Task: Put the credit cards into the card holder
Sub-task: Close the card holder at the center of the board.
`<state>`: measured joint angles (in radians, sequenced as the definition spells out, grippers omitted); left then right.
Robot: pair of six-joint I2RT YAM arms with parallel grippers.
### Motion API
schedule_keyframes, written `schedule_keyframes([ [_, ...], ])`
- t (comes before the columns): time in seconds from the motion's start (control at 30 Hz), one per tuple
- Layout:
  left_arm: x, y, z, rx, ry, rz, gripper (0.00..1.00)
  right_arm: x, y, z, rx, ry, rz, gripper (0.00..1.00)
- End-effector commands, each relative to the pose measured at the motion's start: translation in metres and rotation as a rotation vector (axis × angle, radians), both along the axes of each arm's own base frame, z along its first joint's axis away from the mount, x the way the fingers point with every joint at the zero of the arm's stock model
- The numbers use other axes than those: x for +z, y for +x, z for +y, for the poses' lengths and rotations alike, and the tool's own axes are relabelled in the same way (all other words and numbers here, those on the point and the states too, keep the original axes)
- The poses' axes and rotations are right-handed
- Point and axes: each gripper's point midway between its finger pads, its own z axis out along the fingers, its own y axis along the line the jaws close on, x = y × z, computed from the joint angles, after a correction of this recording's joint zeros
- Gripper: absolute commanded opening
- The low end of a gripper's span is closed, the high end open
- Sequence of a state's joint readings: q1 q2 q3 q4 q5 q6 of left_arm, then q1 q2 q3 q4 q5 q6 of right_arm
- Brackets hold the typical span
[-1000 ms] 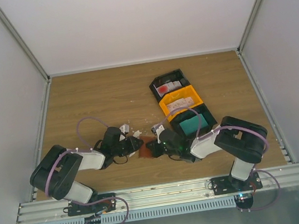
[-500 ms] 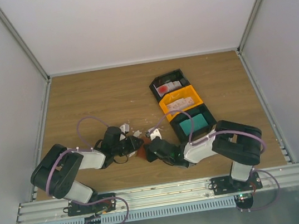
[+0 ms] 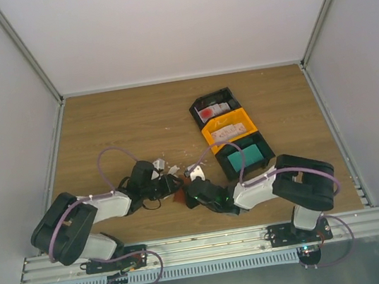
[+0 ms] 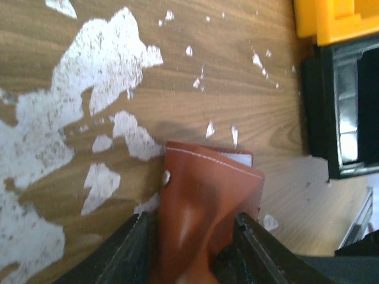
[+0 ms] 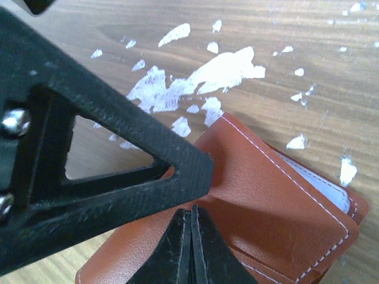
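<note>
Left gripper (image 4: 192,236) opening at holder (image 4: 207,195), long axis pointing straight out from jaws, right gripper (image 5: 190,228) sitting closed, tips touching it.

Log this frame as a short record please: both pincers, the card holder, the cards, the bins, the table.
left pincer: partly open at the card holder, and opening
right pincer: shut, tips at the holder's reddish-brown cover
credit cards: lying in the bins
bins: black, yellow, black, in a row right of centre
table: wood, strewn with white scraps
</note>
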<state>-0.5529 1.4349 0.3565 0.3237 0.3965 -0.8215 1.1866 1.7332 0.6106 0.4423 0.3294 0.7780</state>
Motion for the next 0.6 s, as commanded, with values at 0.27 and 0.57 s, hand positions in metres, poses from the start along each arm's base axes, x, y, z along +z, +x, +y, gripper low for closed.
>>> schedule_keyframes([
  [0.27, 0.014, -0.022, 0.017, -0.042, 0.102, -0.004, 0.55, 0.041, 0.018, -0.055, -0.051, -0.294, 0.11, 0.43],
  [0.57, 0.011, -0.051, 0.012, -0.139, 0.035, 0.026, 0.5, 0.045, -0.004, -0.067, -0.028, -0.247, 0.228, 0.58],
])
